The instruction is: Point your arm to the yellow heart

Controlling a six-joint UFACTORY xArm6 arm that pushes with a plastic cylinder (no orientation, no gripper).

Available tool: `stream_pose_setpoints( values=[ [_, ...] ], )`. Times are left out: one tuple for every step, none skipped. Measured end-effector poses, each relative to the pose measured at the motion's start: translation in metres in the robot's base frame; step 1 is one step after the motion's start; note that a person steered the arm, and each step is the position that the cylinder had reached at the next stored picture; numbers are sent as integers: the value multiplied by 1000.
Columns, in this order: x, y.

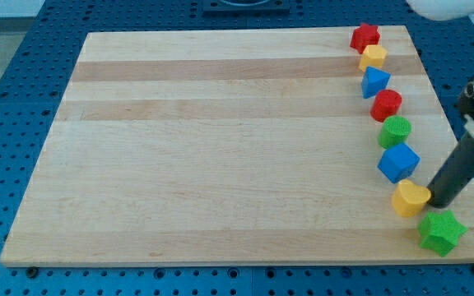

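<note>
The yellow heart [410,198] lies near the board's [220,148] bottom right corner, second from the bottom in a curving line of blocks that runs down the view's right side. Above it sits a blue cube [398,162]; below and to its right, at the board's edge, a green star [442,231].

My tip [437,203] stands just beside the heart on its right, touching it or nearly so; I cannot tell which. There are no fingers here to open or close, only the plain rod, and it holds nothing.

By my judgement the pointing is all but done. To do it well, the tip should rest close against the heart's right flank without shoving it. A push leftward would slide the heart out of the line, and a push upward would drive it into the blue cube. The star is near the tip's lower side, so any drift toward the view's bottom risks nudging it off the board's edge. Small, slow corrections are enough, if any are needed.

Farther up the line, well apart from the tip, stand a green cylinder [395,131], a red cylinder [386,104], a blue triangle [375,81], a second yellow block [374,57] and a red star [365,36].
</note>
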State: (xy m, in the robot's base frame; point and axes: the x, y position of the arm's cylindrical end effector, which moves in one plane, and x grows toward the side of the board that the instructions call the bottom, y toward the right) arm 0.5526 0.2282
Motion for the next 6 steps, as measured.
stream_pose_setpoints(
  values=[
    [0,-30],
    [0,-74],
    [0,-125],
    [0,-164],
    [5,-204],
    [45,-192]
  ],
)
